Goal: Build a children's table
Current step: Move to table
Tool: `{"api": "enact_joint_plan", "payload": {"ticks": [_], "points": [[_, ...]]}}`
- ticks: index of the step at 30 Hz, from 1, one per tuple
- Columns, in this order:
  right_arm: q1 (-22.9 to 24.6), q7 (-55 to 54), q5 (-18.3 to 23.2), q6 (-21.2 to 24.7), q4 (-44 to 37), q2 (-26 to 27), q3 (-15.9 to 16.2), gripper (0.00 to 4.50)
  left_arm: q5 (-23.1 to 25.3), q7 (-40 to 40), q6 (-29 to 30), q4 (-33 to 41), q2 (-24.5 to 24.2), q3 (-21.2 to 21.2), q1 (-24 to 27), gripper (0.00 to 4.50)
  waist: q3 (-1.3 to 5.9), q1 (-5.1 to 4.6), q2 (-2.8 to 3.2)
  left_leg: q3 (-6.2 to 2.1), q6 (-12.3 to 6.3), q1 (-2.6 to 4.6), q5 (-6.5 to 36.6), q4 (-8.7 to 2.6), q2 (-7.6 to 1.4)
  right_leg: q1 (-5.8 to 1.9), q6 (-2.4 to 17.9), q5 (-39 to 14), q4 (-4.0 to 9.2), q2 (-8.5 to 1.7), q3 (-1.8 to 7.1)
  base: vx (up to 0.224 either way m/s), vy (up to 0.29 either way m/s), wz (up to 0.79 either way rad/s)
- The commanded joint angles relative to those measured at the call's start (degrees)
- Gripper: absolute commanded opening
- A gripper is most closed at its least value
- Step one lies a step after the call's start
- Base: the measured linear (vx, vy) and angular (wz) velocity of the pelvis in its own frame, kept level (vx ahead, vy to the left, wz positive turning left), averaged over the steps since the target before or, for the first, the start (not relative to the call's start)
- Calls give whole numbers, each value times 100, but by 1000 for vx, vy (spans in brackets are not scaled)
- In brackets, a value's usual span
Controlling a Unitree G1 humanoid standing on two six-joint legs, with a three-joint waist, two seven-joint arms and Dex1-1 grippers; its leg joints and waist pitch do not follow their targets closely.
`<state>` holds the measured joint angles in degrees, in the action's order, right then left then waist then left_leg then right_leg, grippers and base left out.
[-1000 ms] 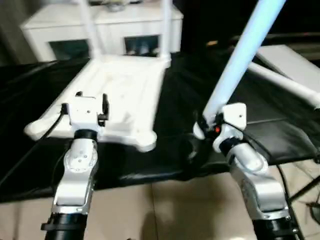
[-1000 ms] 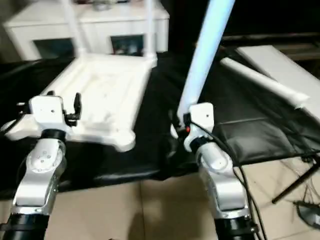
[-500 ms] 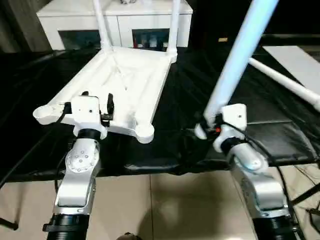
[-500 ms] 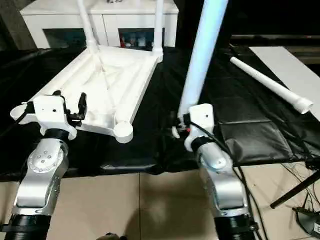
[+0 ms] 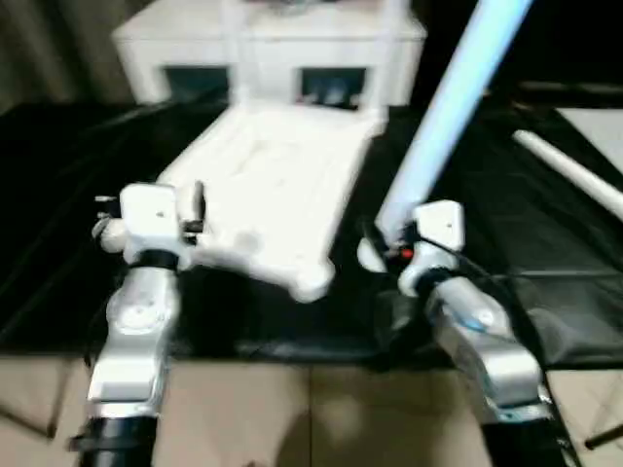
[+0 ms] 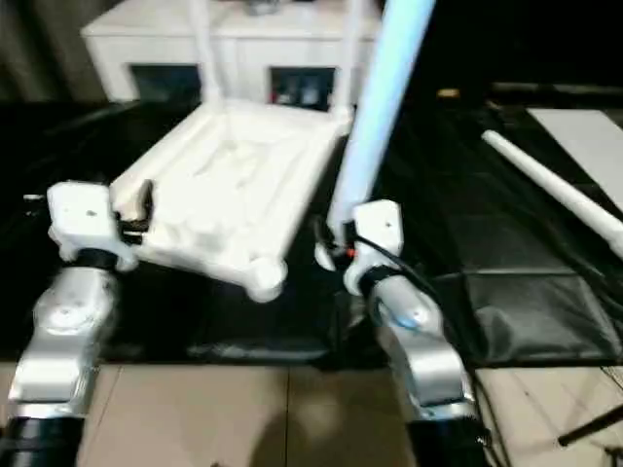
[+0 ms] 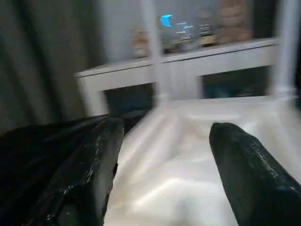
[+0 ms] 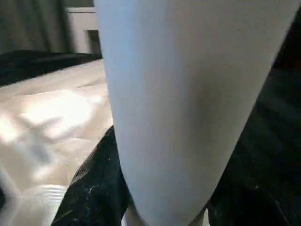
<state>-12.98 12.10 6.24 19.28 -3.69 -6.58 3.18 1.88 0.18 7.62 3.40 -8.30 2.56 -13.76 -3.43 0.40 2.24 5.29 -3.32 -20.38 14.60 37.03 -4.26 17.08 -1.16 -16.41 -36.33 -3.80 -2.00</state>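
1. Right gripper (image 5: 382, 245): jaws clamped on a white leg (image 5: 443, 117), which rises steeply from them.
2. Left gripper (image 7: 162, 155): jaws open, empty; upturned tabletop (image 5: 277, 185) lies just ahead on the counter (image 5: 58, 253).

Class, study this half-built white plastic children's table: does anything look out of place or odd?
Nothing is damaged or spilled. The upturned white plastic tabletop has two legs at its far corners only; one white tube leg lies loose on the black cloth, and the right tool grips another long white leg.

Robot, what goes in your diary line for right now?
right gripper: holding table leg upright | left gripper: open over tabletop | two legs already in
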Motion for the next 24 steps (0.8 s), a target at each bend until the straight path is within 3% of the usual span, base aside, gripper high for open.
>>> {"api": "enact_joint_plan", "payload": {"ticks": [1,2,3,4,5,6,7,8,9,10,11,12,14,15,16,17,18,19,20,21,22,23,24], "points": [[-37,4,82,-9,-43,100,-82,187,-5,-59,33,-60,-135,50,-17,335,375,235,-183,-120,-273,-601,157,309,-334,-695,798,-1134,854,-1124,827,136,-62,-7],[-32,0,104,46,-59,107,-109,187,-12,-67,40,-69,-129,53,-25,335,374,234,-164,-127,-259,-697,-58,283,-346,-714,956,-831,798,-992,722,126,-29,-4],[-28,-8,111,88,-72,109,-125,187,-21,-71,46,-75,-123,58,-30,335,452,239,-66,-77,-271,-727,-638,32,-347,-734,1181,42,662,-610,431,126,-29,-4],[-25,-1,109,112,-82,95,-124,187,-25,-80,48,-85,-123,60,-34,335,513,174,154,-41,-386,-453,-1360,-357,-505,-544,1111,495,493,-237,48,155,18,-2],[-23,22,116,117,-85,78,-115,187,-22,-91,44,-95,-131,57,-40,335,395,-64,359,-373,-101,514,-390,-693,-1330,417,437,-507,-6,129,-3,170,32,-25],[-19,50,134,114,-87,52,-98,187,-14,-109,37,-107,-141,53,-46,335,554,-128,396,-511,-93,829,-324,-710,-1606,575,369,-644,-263,4,-28,170,32,-25],[-13,63,129,102,-88,11,-88,187,-9,-118,34,-126,-135,47,-50,335,551,-53,313,-400,-42,919,-373,-659,-1694,759,113,-366,-427,-133,-32,154,25,-49],[-18,77,128,105,-90,-9,-89,187,-17,-123,50,-128,-117,49,-51,335,512,-40,276,-329,-106,854,-463,-703,-1711,787,-16,-190,-482,-199,-38,127,13,-44],[-24,107,91,82,-90,-51,-60,187,-18,-117,58,-122,-101,50,-45,335,445,39,177,-67,-359,777,-314,-756,-1596,865,-43,245,-443,-269,-64,127,13,-44],[-26,114,83,77,-89,-60,-54,187,-18,-116,60,-121,-98,50,-44,335,390,53,15,-154,-837,521,-18,-781,-1325,689,-24,538,-317,-293,-36,96,-39,-22],[-32,150,47,60,-89,-87,-38,187,-21,-110,67,-116,-90,48,-39,335,407,139,-209,346,-761,118,860,-396,-561,265,286,783,346,-435,248,95,-69,-1],[-54,219,40,70,-80,-120,-22,187,-24,-106,71,-114,-85,44,-29,335,499,395,-273,194,-475,-526,440,390,-369,-546,1115,410,601,-1138,877,95,-69,-1],[-98,345,63,102,-57,-161,-29,187,-42,-83,130,-117,-77,66,9,335,527,389,-267,105,-235,-703,-135,401,-371,-600,1294,1107,466,-943,678,110,-46,-3],[-107,365,66,106,-53,-168,-30,187,-57,-88,150,-119,-78,72,12,335,465,364,-145,65,-82,-683,-594,186,-475,-472,1525,1308,469,-822,418,108,-34,-6],[-128,446,87,105,-47,-200,-23,187,-87,-115,145,-141,-101,98,28,335,466,318,100,54,-125,-471,-1135,-264,-612,-312,1453,943,435,-514,41,111,12,-4],[-154,579,133,58,-45,-293,4,187,-334,-443,251,-180,-169,138,69,335,501,261,196,55,-208,-319,-1462,-391,-671,-270,1245,805,384,-320,-134,154,35,-9],[-165,660,206,65,-52,-333,5,187,-414,-633,191,-199,-240,138,97,335,525,56,317,-356,-943,145,-1750,-408,-1036,229,846,649,-114,31,-250,154,35,-9],[-172,708,256,75,-57,-355,3,187,-459,-753,145,-208,-287,135,113,335,594,-10,277,-575,-1571,455,-2454,-310,-1279,537,711,583,-202,-158,-98,148,33,-10],[-180,752,304,59,-63,-383,8,187,-509,-872,163,-234,-329,143,121,335,617,-15,235,-637,-1770,457,-3385,-227,-1319,596,601,896,-209,-260,15,62,40,-4],[-190,790,337,47,-65,-404,11,187,-597,-1062,158,-270,-384,143,129,335,637,75,139,-607,-1742,415,-5089,-34,-1209,666,414,1680,-110,-443,219,62,40,-4],[-199,889,383,41,-76,-443,27,187,-717,-1389,208,-309,-506,89,140,335,638,182,-11,-350,-1322,61,-5123,30,-771,402,428,2723,-1,-509,338,0,0,0],[-200,1033,436,39,-108,-494,55,187,-873,-1821,246,-369,-667,16,149,335,612,254,-32,-167,-1059,-119,-4523,-23,-574,285,494,3130,-5,-453,301,0,0,0],[-202,1224,528,75,-151,-549,71,187,-1061,-2473,241,-454,-931,-120,144,353,617,352,-54,-21,-550,-246,-2956,-138,-511,159,515,3466,4,-446,292,0,0,0]]}}
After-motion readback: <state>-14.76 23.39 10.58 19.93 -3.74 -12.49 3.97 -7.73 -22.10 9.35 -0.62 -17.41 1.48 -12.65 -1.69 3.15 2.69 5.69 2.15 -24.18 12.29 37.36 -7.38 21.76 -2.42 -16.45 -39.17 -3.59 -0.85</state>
